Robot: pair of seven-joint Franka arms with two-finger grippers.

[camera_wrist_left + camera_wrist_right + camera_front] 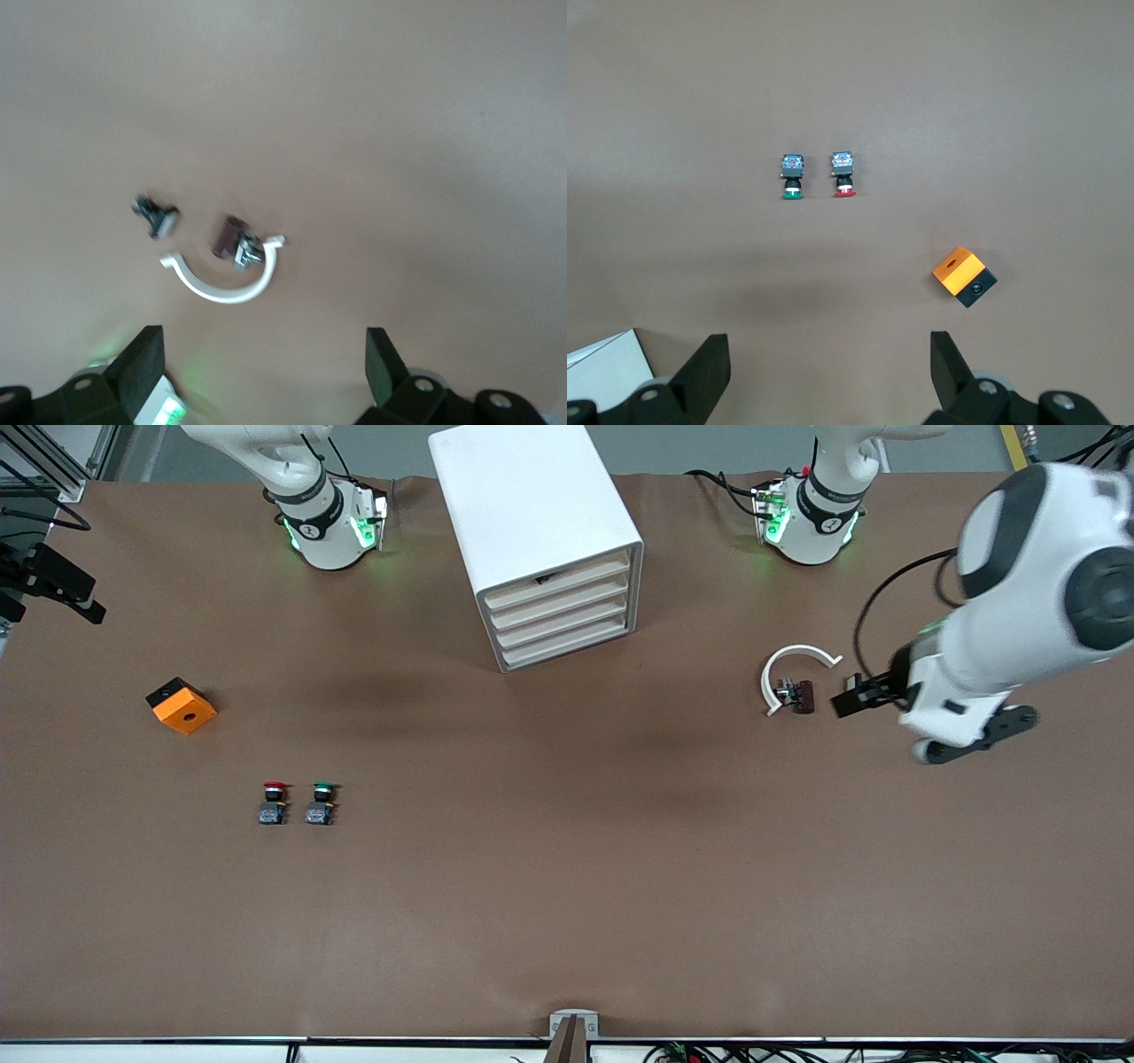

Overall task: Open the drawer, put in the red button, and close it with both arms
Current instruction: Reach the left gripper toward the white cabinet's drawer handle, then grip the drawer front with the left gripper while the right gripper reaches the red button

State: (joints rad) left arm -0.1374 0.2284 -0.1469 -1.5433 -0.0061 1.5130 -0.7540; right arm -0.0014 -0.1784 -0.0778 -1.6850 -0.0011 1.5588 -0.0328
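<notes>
Front view: the red button (275, 802) stands just beside its green twin (321, 803), nearest the camera, apart from everything and free for a top grasp. Farther off, all four drawers (560, 608) of the cabinet (532, 514) sit shut. Left end effector (262, 361) hovers released over a white clip (791, 673); right end effector (829, 361) waits high, released.

White cabinet (540, 540) drawers shut, red button (275, 803) beside green button (321, 803)
</notes>
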